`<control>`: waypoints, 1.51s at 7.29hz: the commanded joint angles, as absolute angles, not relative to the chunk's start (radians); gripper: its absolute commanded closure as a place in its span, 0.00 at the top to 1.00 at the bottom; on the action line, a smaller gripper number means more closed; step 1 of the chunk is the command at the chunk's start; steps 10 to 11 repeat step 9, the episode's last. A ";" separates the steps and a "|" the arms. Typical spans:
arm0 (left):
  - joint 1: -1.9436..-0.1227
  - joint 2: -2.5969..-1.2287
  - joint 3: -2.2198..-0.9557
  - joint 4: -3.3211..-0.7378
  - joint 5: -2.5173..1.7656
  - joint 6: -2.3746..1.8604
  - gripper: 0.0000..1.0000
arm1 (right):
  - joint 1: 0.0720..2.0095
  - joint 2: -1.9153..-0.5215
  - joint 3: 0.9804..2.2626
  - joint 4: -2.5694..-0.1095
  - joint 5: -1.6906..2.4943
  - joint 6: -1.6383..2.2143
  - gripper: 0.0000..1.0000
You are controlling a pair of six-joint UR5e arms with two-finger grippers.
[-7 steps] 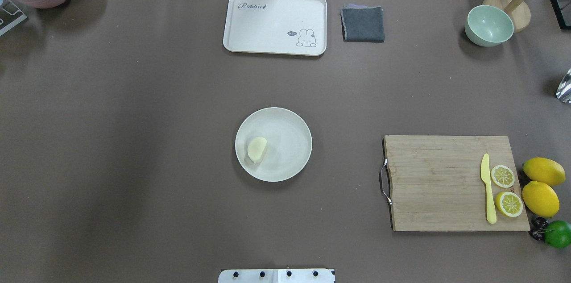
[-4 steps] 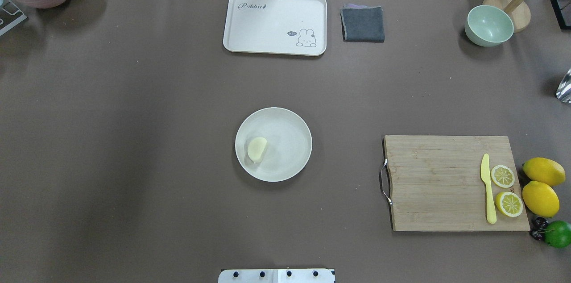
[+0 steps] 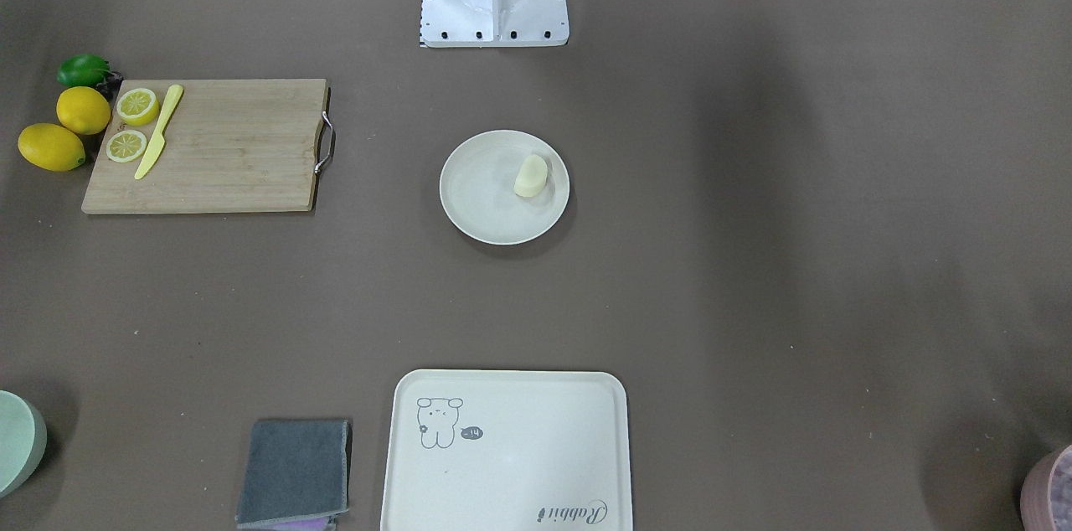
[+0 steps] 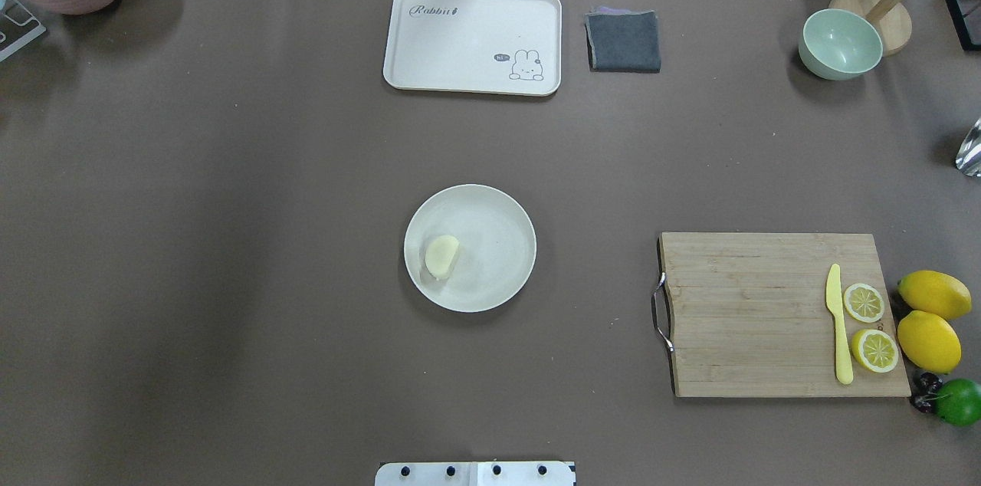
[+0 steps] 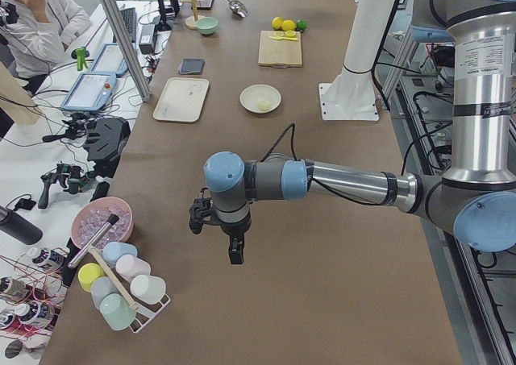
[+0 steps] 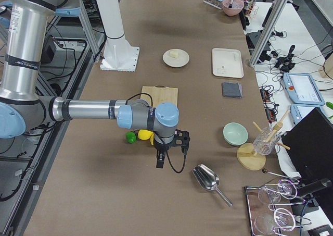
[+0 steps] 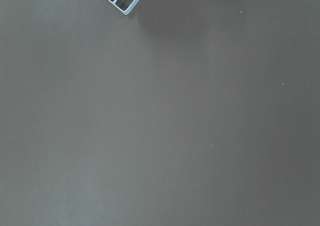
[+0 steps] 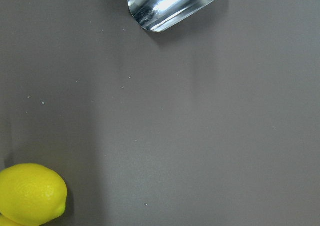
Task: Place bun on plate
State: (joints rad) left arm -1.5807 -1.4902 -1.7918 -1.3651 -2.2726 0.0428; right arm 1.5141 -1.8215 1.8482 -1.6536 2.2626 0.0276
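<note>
The pale cream bun [image 4: 441,255] lies on its side in the left part of the round off-white plate [image 4: 498,237] at mid-table; nothing touches it. In the front-facing view the bun [image 3: 531,176] sits toward the right of the plate [image 3: 481,200]. Neither arm shows in those two views. My left gripper [image 5: 235,252] hangs over bare table far from the plate [image 5: 252,93], near the cup rack. At the table's opposite end, my right gripper [image 6: 160,162] hangs near the lemons, also far from the plate [image 6: 183,62]. Whether either is open or shut I cannot tell.
A cream tray [image 4: 472,40] and a grey cloth [image 4: 623,41] lie at the far edge, a green bowl [image 4: 839,44] to their right. A cutting board [image 4: 751,313] carries a yellow knife [image 4: 838,325] and lemon slices, lemons [image 4: 929,340] beside it. A metal scoop [image 6: 207,179] lies near my right gripper.
</note>
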 commanded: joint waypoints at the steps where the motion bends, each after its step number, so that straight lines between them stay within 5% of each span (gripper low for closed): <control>1: -1.580 -1.489 -1.793 -1.365 -2.273 0.043 0.98 | 1.514 -1.819 1.848 -1.654 2.284 0.028 1.00; 11: -1.582 -1.491 -1.798 -1.374 -2.269 0.043 0.98 | 1.514 -1.819 1.850 -1.652 2.296 0.028 1.00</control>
